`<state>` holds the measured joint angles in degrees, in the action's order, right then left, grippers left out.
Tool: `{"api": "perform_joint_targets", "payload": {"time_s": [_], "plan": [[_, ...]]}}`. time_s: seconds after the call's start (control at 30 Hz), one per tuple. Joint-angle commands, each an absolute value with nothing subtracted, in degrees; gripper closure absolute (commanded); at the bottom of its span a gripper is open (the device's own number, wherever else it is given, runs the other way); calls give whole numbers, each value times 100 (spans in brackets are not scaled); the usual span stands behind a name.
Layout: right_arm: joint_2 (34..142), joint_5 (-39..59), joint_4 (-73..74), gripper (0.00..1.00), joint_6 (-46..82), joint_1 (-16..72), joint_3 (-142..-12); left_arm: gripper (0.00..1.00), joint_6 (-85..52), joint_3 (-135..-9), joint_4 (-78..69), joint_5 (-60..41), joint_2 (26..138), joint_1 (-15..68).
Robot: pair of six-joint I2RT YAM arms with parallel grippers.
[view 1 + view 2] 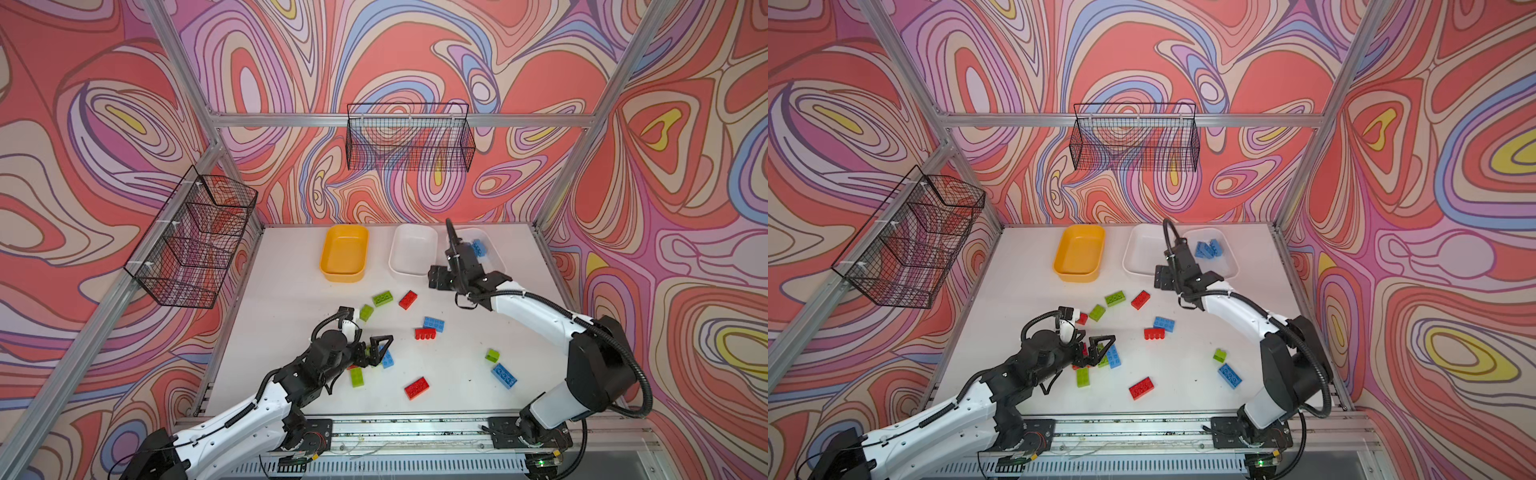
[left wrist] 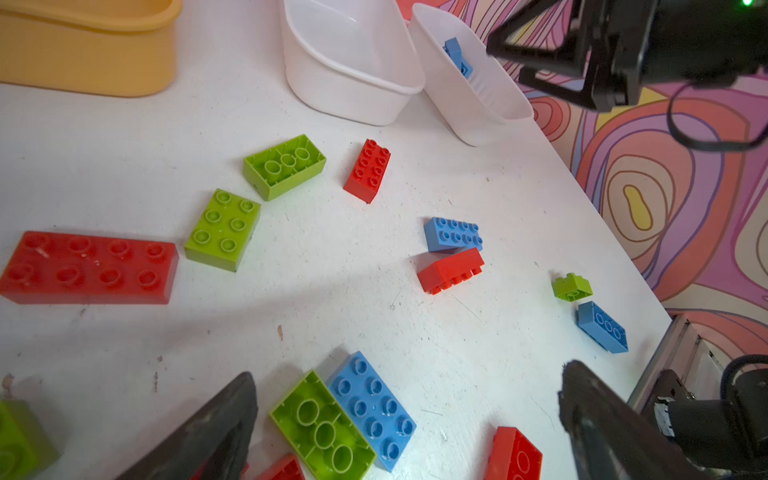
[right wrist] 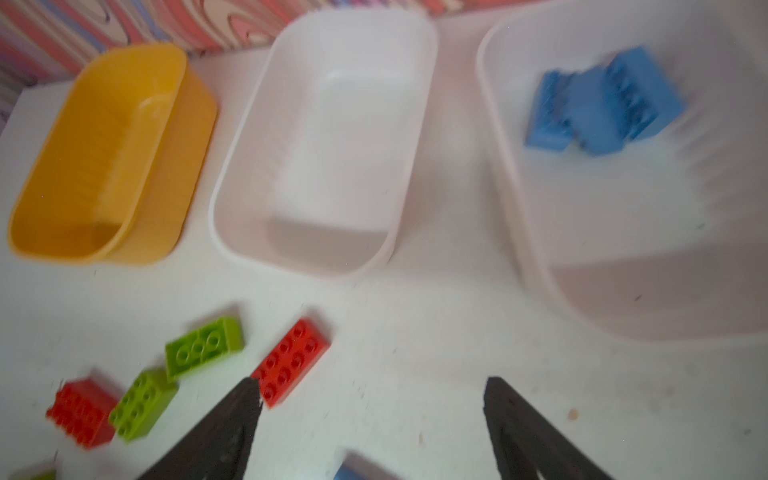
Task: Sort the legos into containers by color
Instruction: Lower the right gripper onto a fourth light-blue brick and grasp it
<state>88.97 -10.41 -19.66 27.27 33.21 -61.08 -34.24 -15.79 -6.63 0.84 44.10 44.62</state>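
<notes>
While left gripper (image 2: pixel 409 372) hovers: jaws wide, nothing held
Blue brick (image 2: pixel 372 409): on the table just under it, touching an upturned lime brick (image 2: pixel 324 432)
Long axis: slanted across the jaw line, wants a wrist turn
Right gripper (image 3: pixel 372 386): spread, empty, by the white tub (image 3: pixel 498 124) holding blue bricks (image 3: pixel 602 108)
Nearer arm: left

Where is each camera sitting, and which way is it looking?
Top views: high above the front, looking down on the table; left arm and right arm show.
Left wrist: low over loose legos, facing the tubs; left gripper, fingers open, shows.
Right wrist: facing the three tubs, blurred; right gripper, fingers open, shows.
Shared: both wrist views show the yellow tub and blue legos in a white tub.
</notes>
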Motion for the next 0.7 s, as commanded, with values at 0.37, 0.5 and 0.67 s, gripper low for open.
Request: {"api": "perform_joint_targets", "payload": {"time_s": [0.37,0.5,0.67], "plan": [[8612,-2190,-2592,5,4494,4676,-5230,0,-3481,-1128,72,140,2646,4508],[8799,-2346,-2597,4,4703,4679,-5256,0,-3474,-1087,405,322,2287,4507],[9169,-2327,-2427,3,4969,4677,-5317,0,-3470,-1055,545,404,2066,4503]]}}
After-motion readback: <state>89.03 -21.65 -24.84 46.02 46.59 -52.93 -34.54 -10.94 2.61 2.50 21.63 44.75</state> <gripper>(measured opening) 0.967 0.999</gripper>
